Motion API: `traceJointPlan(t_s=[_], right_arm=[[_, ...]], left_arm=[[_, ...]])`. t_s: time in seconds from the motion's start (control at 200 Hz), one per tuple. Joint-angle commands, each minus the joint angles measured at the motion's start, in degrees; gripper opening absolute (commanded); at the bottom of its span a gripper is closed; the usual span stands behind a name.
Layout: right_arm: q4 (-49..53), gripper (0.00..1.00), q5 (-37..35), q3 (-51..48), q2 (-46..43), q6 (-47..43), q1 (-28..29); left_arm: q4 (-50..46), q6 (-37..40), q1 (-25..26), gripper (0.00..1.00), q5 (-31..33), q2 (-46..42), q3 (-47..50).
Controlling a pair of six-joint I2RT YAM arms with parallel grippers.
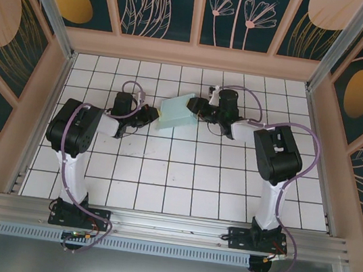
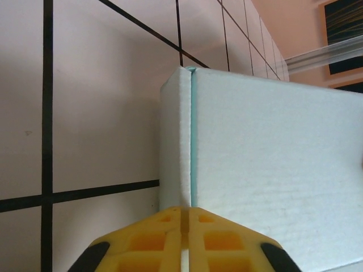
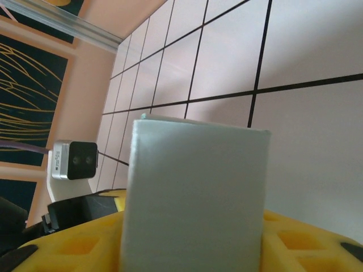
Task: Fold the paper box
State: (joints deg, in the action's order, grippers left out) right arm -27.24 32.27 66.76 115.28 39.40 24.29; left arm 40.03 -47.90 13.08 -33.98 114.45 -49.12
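The paper box [image 1: 174, 113] is pale turquoise and lies tilted on the white tiled floor between my two grippers, at the back middle. My left gripper [image 1: 154, 115] meets its left edge. In the left wrist view its yellow fingers [image 2: 153, 238] are pressed together on a thin card seam of the box [image 2: 272, 170], whose broad panel stretches away to the right. My right gripper [image 1: 197, 106] is at the box's right end. In the right wrist view an upright panel of the box [image 3: 195, 192] is between that gripper's [image 3: 193, 226] yellow fingers [image 3: 295, 243], which are still closing.
The tiled floor [image 1: 161, 181] stretches toward the arm bases. Pink walls with dark floral panels [image 1: 193, 54] enclose the back and sides. An aluminium rail [image 1: 168, 226] runs along the near edge. The left arm's wrist camera [image 3: 74, 160] sits just beyond the box.
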Motion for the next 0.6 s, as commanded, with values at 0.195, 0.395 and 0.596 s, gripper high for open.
traceJointPlan(t_s=[0.195,0.395,0.596], right_arm=[[0.46,0.49,0.67,1.23,-2.49,-3.1,-0.82],[0.05,0.47,0.0,-0.73,-5.69,-3.28,-1.87],[-1.47,0.47,0.93,-2.66,-8.41,-1.76,-3.03]], left_arm=[[-0.19,8.74,-0.08,0.51,8.67,-10.08,4.87],[1.14,21.76,4.28,0.8,21.51,-21.26,9.27],[-0.94,37.56,12.82,0.98,33.66,-28.21,8.97]])
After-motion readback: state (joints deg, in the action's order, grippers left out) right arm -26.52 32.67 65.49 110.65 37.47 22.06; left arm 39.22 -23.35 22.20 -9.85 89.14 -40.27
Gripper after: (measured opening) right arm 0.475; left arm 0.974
